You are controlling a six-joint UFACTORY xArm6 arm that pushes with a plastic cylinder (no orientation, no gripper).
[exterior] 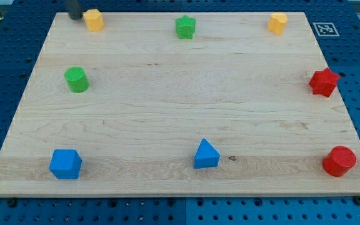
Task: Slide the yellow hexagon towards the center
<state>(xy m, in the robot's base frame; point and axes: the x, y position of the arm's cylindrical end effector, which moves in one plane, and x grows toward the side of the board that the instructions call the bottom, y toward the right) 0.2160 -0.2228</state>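
board [167, 100] | far edge: my tip [74, 18] is seen just left of yellow block [93, 20] at left, green star [185, 27] is set mid, yellow heart [277, 23] right | left side: green cylinder [76, 79] | right side: red star [324, 82] | near edge: blue block [65, 164] is placed left, blue triangle [205, 154] mid, red cylinder [339, 161] right

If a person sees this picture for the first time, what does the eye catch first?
Bright blocks ring a pale wooden board, leaving its middle bare. Two red ones stand out at the view's right: a red star and a red cylinder. At the top left, my tip sits just left of a yellow block.
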